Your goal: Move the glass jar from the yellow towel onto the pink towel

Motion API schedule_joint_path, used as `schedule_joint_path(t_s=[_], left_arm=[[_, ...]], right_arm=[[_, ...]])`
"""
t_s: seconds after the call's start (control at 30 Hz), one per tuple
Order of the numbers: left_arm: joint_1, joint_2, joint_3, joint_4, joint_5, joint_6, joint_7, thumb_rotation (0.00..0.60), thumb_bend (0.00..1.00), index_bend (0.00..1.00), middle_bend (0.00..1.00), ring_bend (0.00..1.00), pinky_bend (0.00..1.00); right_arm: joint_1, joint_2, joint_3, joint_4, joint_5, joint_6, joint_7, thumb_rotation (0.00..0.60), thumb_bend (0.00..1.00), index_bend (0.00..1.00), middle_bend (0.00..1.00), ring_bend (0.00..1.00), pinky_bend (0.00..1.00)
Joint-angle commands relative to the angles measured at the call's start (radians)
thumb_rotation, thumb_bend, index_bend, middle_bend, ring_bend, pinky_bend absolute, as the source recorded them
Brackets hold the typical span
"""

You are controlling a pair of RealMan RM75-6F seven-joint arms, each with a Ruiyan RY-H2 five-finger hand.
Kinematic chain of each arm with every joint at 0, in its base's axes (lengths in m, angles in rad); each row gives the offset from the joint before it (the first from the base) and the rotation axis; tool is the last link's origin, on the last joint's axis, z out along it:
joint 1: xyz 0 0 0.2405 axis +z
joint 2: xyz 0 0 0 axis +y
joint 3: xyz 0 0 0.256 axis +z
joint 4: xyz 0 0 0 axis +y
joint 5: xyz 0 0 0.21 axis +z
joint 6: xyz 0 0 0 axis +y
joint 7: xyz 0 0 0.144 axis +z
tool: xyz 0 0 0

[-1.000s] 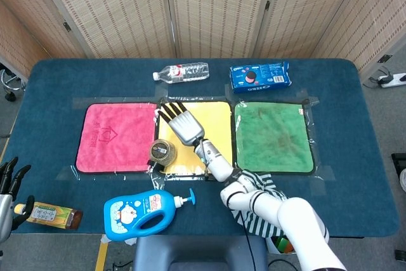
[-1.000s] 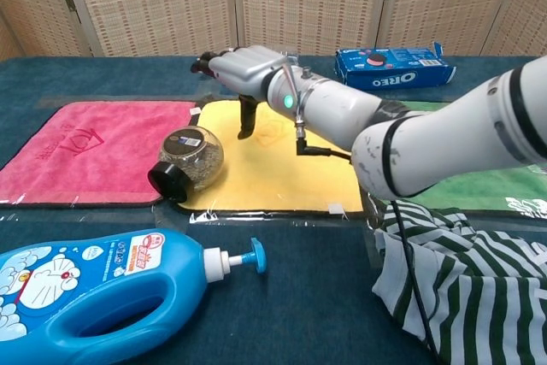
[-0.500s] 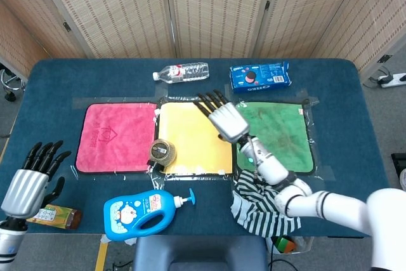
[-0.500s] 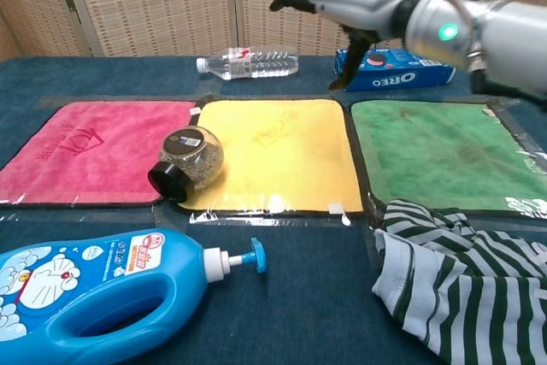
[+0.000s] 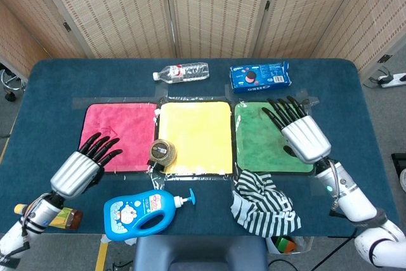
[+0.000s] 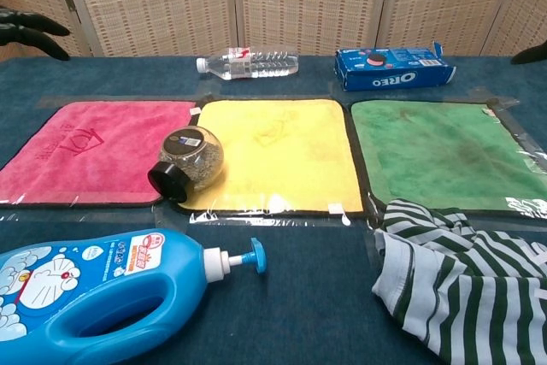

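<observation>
Only dark fingertips of the empty, spread left hand (image 5: 81,168) and right hand (image 5: 303,134) enter the chest view.

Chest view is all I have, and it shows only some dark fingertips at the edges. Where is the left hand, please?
Observer: In the head view the left hand is open, with its fingers over the front left corner of the pink towel. It is left of the glass jar and not touching it.
Operator: And the right hand?
Observer: The right hand is open above the right part of the green towel and holds nothing.
</observation>
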Motion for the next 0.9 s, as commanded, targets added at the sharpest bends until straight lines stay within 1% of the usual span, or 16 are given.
schedule_joint_path(t_s=[0.03, 0.17, 0.3, 0.4, 0.5, 0.6, 0.7, 0.83, 0.9], left_arm=[[-0.074, -0.023, -0.002, 0.022, 0.038, -0.058, -0.03, 0.6, 0.81, 0.19, 0.09, 0.1, 0.03], [-0.138, -0.045, 0.005, 0.043, 0.064, -0.108, -0.044, 0.6, 0.82, 0.19, 0.09, 0.1, 0.03], [-0.199, -0.066, 0.015, 0.045, 0.083, -0.169, -0.034, 0.6, 0.82, 0.19, 0.09, 0.1, 0.03], [-0.251, -0.083, 0.016, 0.039, 0.087, -0.231, 0.002, 0.6, 0.82, 0.19, 0.09, 0.1, 0.02], [-0.291, -0.089, 0.01, 0.022, 0.07, -0.301, 0.062, 0.6, 0.82, 0.16, 0.09, 0.08, 0.0], [-0.329, -0.097, -0.003, -0.007, 0.027, -0.383, 0.132, 0.6, 0.82, 0.12, 0.08, 0.04, 0.0], [-0.366, -0.113, -0.024, -0.027, -0.045, -0.467, 0.193, 0.6, 0.82, 0.1, 0.06, 0.02, 0.0], [-0.401, -0.149, -0.044, -0.019, -0.138, -0.549, 0.271, 0.6, 0.83, 0.1, 0.06, 0.02, 0.0], [-0.414, -0.169, -0.052, -0.01, -0.186, -0.58, 0.314, 0.6, 0.83, 0.11, 0.06, 0.02, 0.0]], right_arm=[[-0.042, 0.026, -0.021, -0.02, -0.036, 0.043, 0.021, 0.6, 0.16, 0.0, 0.0, 0.0, 0.0], [-0.082, 0.044, -0.041, -0.023, -0.072, 0.076, 0.033, 0.6, 0.16, 0.0, 0.0, 0.0, 0.0], [-0.112, 0.05, -0.044, -0.019, -0.086, 0.1, 0.044, 0.6, 0.16, 0.0, 0.0, 0.0, 0.0], [-0.127, 0.053, -0.041, -0.015, -0.086, 0.106, 0.052, 0.6, 0.16, 0.0, 0.0, 0.0, 0.0], [-0.137, 0.054, -0.039, -0.011, -0.087, 0.107, 0.056, 0.6, 0.16, 0.0, 0.0, 0.0, 0.0], [-0.147, 0.052, -0.037, -0.006, -0.093, 0.111, 0.063, 0.6, 0.16, 0.0, 0.0, 0.0, 0.0], [-0.156, 0.05, -0.034, 0.003, -0.096, 0.114, 0.072, 0.6, 0.16, 0.0, 0.0, 0.0, 0.0], [-0.166, 0.047, -0.03, 0.016, -0.096, 0.112, 0.089, 0.6, 0.16, 0.0, 0.0, 0.0, 0.0], [-0.17, 0.045, -0.028, 0.023, -0.098, 0.112, 0.095, 0.6, 0.16, 0.0, 0.0, 0.0, 0.0]])
